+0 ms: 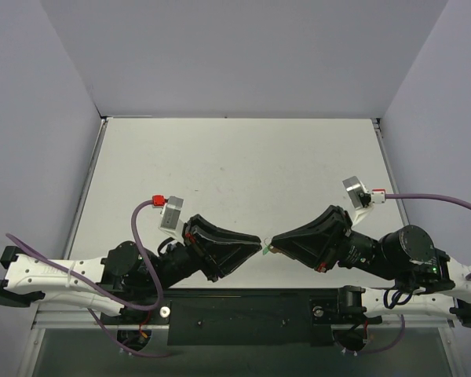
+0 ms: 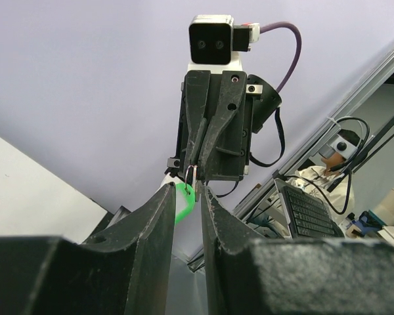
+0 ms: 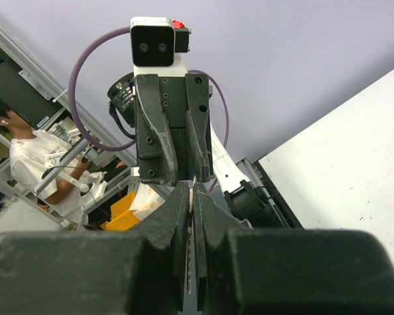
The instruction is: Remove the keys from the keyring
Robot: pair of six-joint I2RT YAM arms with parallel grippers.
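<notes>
Both grippers meet tip to tip in the air over the table's near edge. My right gripper (image 1: 273,241) (image 3: 192,187) is shut on the thin silver key (image 3: 190,201), which shows edge-on between its fingers. The green keyring (image 2: 184,201) (image 1: 264,250) hangs from a small wire loop (image 2: 191,172) at the right gripper's tips. My left gripper (image 1: 260,245) (image 2: 187,187) has its jaws narrowly apart, with the green piece just beyond their tips.
The white table (image 1: 243,165) stretches away behind the arms, walled in by grey panels. A black rail (image 1: 243,314) runs along the near edge between the arm bases. Beyond the cell a person sits at a keyboard (image 2: 308,213).
</notes>
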